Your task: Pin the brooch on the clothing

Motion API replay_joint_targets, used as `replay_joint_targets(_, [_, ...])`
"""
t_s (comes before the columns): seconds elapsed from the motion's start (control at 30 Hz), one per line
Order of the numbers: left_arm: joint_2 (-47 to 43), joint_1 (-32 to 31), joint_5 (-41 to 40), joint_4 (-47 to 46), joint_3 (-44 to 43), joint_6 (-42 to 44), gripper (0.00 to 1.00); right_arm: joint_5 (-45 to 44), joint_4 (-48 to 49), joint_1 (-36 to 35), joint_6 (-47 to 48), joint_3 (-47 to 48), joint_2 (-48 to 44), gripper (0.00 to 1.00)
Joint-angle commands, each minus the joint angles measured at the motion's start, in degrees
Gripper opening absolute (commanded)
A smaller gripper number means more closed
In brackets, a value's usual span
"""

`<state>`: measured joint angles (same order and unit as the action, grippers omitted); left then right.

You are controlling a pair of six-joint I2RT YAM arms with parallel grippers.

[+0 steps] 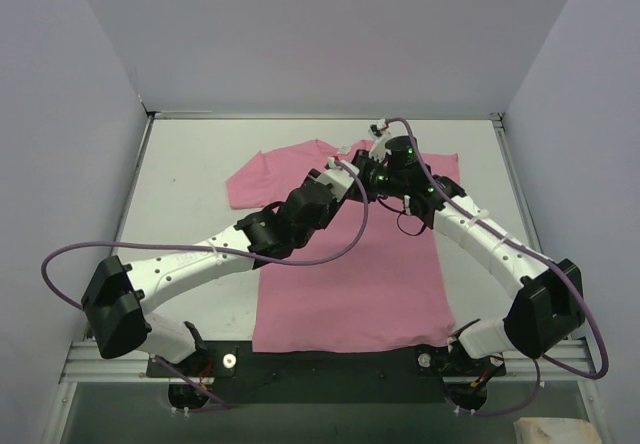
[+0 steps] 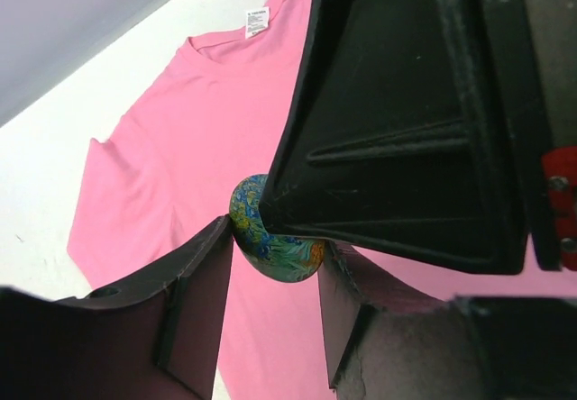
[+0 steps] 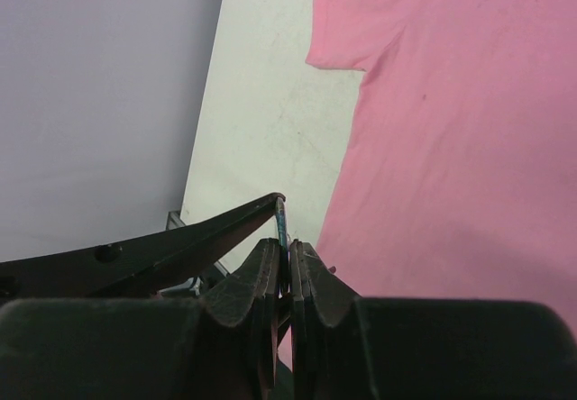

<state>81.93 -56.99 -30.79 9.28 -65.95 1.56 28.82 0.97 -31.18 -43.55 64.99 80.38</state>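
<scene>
Green brooch (image 2: 275, 242) pinched in right gripper (image 3: 284, 254), over clothing (image 1: 350, 284)

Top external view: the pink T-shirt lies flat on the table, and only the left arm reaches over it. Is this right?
Not quite: both arms reach over it. The top external view shows left gripper and right gripper meeting above the flat T-shirt near its collar.

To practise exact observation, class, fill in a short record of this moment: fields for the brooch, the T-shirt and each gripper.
brooch: round disc, green-blue pattern, held above the T-shirt
T-shirt: pink, spread flat on the table, white neck label showing
right gripper: shut on the brooch, pinching its two faces
left gripper: a finger against each side of the brooch's edge
pinned: not yet
</scene>
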Motion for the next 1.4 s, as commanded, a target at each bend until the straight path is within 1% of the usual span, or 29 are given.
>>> replay_joint_targets(0.0, [0.25,-0.05,-2.70,-3.30,-2.16,-0.33,0.06,2.73,1.66,-0.11,-1.10,2.60,0.48,0.00])
replay_joint_targets(0.03, [0.33,-0.05,-3.22,-3.39,-2.07,-0.42,0.01,3.26,1.75,-0.11,-1.10,2.60,0.65,0.00])
replay_joint_targets(0.13, [0.51,-0.05,-3.84,-3.21,-2.16,-0.60,0.00,4.57,2.54,-0.20,-1.19,2.51,0.92,0.01])
replay_joint_targets(0.2, [0.60,0.04,-3.84,-2.95,-2.07,-0.94,0.00,5.54,3.24,-0.02,-1.10,2.51,0.92,0.06])
replay_joint_targets(0.23, [0.51,0.04,-3.84,-2.78,-2.16,-1.03,0.00,6.50,4.20,0.06,-1.19,2.33,0.75,0.11])
replay_joint_targets(0.3, [0.25,0.13,-4.02,-2.34,-1.90,-1.30,0.00,6.95,5.18,0.15,-1.27,1.81,0.39,0.16])
replay_joint_targets(0.33, [-0.01,0.04,-3.93,-2.33,-1.81,-1.30,0.00,6.95,5.61,0.33,-1.36,1.54,-0.13,0.26])
replay_joint_targets(0.4, [-0.98,0.21,-3.93,-2.25,-1.11,-1.47,0.00,6.78,5.97,0.77,-1.36,0.93,-0.66,0.33])
replay_joint_targets(0.43, [-1.33,0.39,-3.58,-2.25,-0.93,-2.95,0.00,6.69,6.41,0.86,-1.45,0.67,-1.36,0.41])
replay_joint_targets(0.57, [-4.75,1.97,-1.04,-2.42,1.00,-4.72,0.00,6.43,7.90,1.73,-1.54,-0.92,-3.47,0.55])
replay_joint_targets(0.63, [-6.16,3.72,1.86,-2.60,2.75,-6.22,0.00,6.34,8.60,2.26,-1.54,-1.80,-4.53,0.61])
replay_joint_targets(0.7, [-8.80,5.22,4.32,-3.21,4.25,-8.05,0.00,6.42,8.87,2.70,-1.28,-2.24,-5.66,0.64])
replay_joint_targets(0.73, [-9.76,6.88,8.07,-3.47,5.65,-8.68,0.00,6.34,9.31,2.96,-1.10,-2.76,-5.93,0.67])
replay_joint_targets(0.8, [-12.84,9.34,13.01,-4.53,7.32,-10.78,0.00,6.86,9.83,3.32,-0.58,-3.38,-6.81,0.69])
replay_joint_targets(0.83, [-13.89,12.05,18.77,-4.88,8.03,-11.66,0.00,7.13,10.45,3.49,-0.31,-3.82,-7.16,0.71])
replay_joint_targets(0.93, [-17.67,16.02,27.95,-6.99,10.66,-14.83,0.00,7.74,11.42,4.11,1.27,-4.70,-8.39,0.75])
replay_joint_targets(0.97, [-19.16,18.04,33.63,-7.78,11.37,-15.53,0.00,8.01,11.68,4.37,1.62,-5.22,-8.66,0.75])
replay_joint_targets(1.03, [-20.40,19.89,38.06,-8.22,11.72,-17.20,0.00,9.58,13.78,4.72,2.24,-6.01,-9.54,0.77])
replay_joint_targets(1.07, [-21.28,21.38,42.78,-8.48,11.81,-18.08,0.00,10.20,14.84,4.90,2.42,-6.80,-9.71,0.77])
replay_joint_targets(1.13, [-21.81,22.53,47.37,-8.40,11.72,-19.05,0.00,11.69,18.17,4.90,2.33,-7.68,-10.33,0.78])
replay_joint_targets(1.17, [-22.16,23.58,51.57,-10.31,11.64,-20.10,0.00,13.53,19.67,4.90,1.98,-8.73,-10.33,0.78])
replay_joint_targets(1.2, [-22.25,23.85,54.14,-10.77,11.64,-20.46,0.00,14.50,22.99,4.90,1.63,-9.18,-10.50,0.78])
replay_joint_targets(1.27, [-22.51,24.56,57.75,-12.26,11.64,-21.86,0.00,16.61,25.91,4.81,0.32,-10.05,-10.51,0.78])
replay_joint_targets(1.3, [-22.43,25.00,61.60,-12.88,11.72,-22.30,0.00,17.23,28.71,4.72,-0.13,-10.76,-10.59,0.78])
replay_joint_targets(1.37, [-22.17,25.35,64.61,-14.63,11.72,-23.44,0.00,18.81,31.45,4.55,-1.53,-11.55,-10.77,0.77])
